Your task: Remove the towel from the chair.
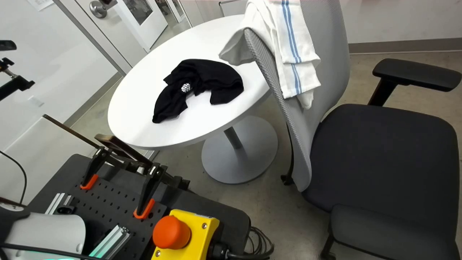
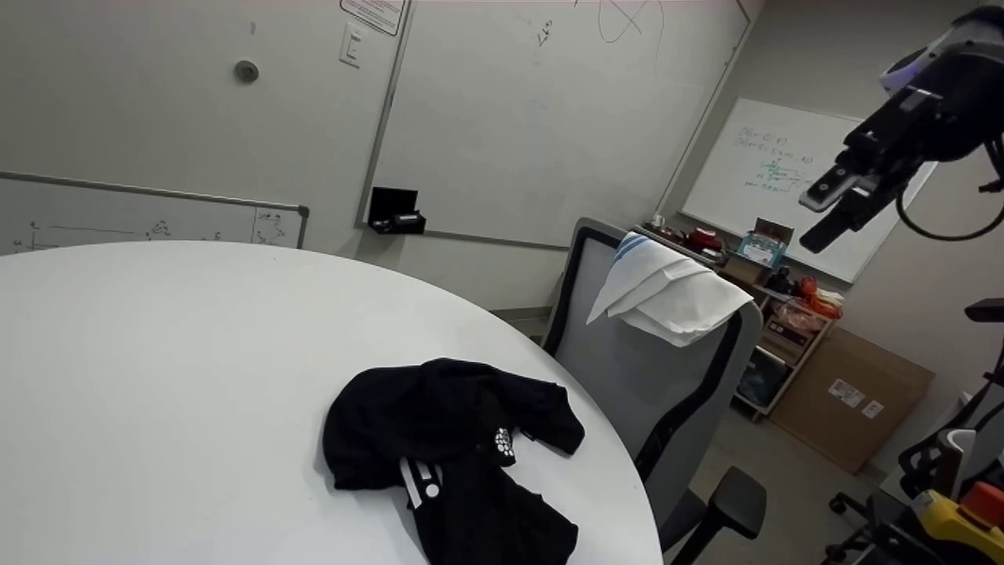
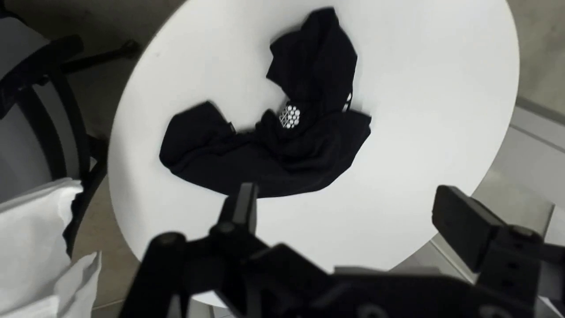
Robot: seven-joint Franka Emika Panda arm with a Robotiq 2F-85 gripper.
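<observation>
White cloth towel w/ blue stripes (image 1: 283, 50): pos. = draped over top edge of backrest, grey mesh office chair w/ black seat (image 1: 375, 155). Towel hangs down both faces of backrest; stripes run lengthwise on seat-side face. In an exterior view, table-side face shows overlapping white folds w/ some blue at top.

Black two-finger gripper (image 3: 346, 203): released. Jaws stand wide apart, pads facing across gap. Clearance: apart from towel, which sits at L edge of wrist view. In an exterior view, gripper shows at upper R, fingers tilted down & to L.

Round white table w/ grey disc base (image 1: 144, 104): just beside chair, on backrest side.

Crumpled black cloth w/ white dotted print (image 3: 265, 170): lies on table, apart from towel. In wrist view one fingertip overlaps cloth edge by line of sight only.

Yellow switch box w/ orange-red mushroom button (image 1: 198, 231): at corner of black worktop (image 1: 236, 216). Two black clamps w/ orange tips (image 1: 148, 187): set over black perforated plate (image 1: 115, 198), same worktop.

Bkgd, in an exterior view: large whiteboard w/ faint marks (image 2: 549, 125) on wall; flat brown cardboard box w/ white labels (image 2: 847, 424) on floor, tilted in frame.
</observation>
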